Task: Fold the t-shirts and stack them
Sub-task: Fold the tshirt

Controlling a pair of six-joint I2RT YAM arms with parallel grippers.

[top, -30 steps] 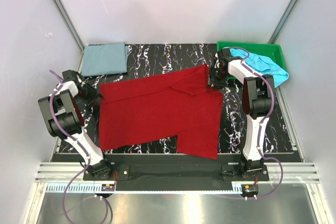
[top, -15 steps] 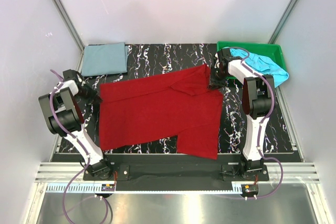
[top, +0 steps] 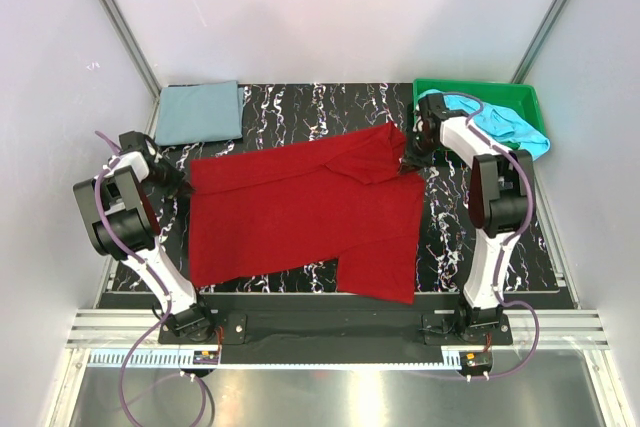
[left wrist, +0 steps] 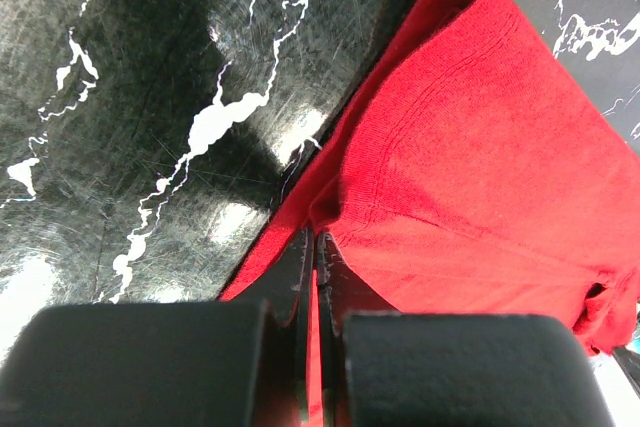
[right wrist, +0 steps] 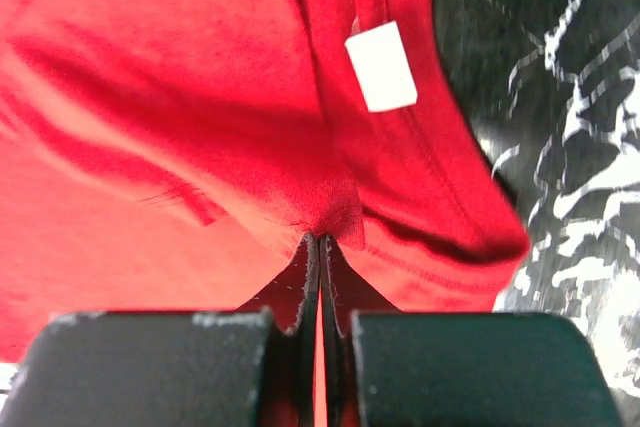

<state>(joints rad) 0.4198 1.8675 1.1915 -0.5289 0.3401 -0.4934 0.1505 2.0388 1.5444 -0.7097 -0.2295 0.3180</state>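
A deep red t-shirt [top: 300, 212] lies spread across the middle of the black marbled table. My left gripper [top: 183, 183] is shut on its left edge, pinching a fold of red cloth [left wrist: 430, 177]. My right gripper [top: 408, 162] is shut on the shirt's far right corner; a white label [right wrist: 381, 66] shows on the red cloth [right wrist: 180, 97] just beyond the jaws. A dusty grey-blue t-shirt [top: 199, 112] lies folded flat at the back left. A light turquoise t-shirt [top: 505, 125] is bunched in the green tray [top: 520, 93] at the back right.
White walls stand close on the left, back and right. The right forearm reaches past the green tray's left rim. Bare marbled table [top: 320, 107] shows between the folded shirt and the tray, and to the right of the red shirt [top: 480, 237].
Both grippers have closed on the red t-shirt's edges. The right arm shifted slightly right and its corner of the shirt bunched a little; the left arm stayed almost still.
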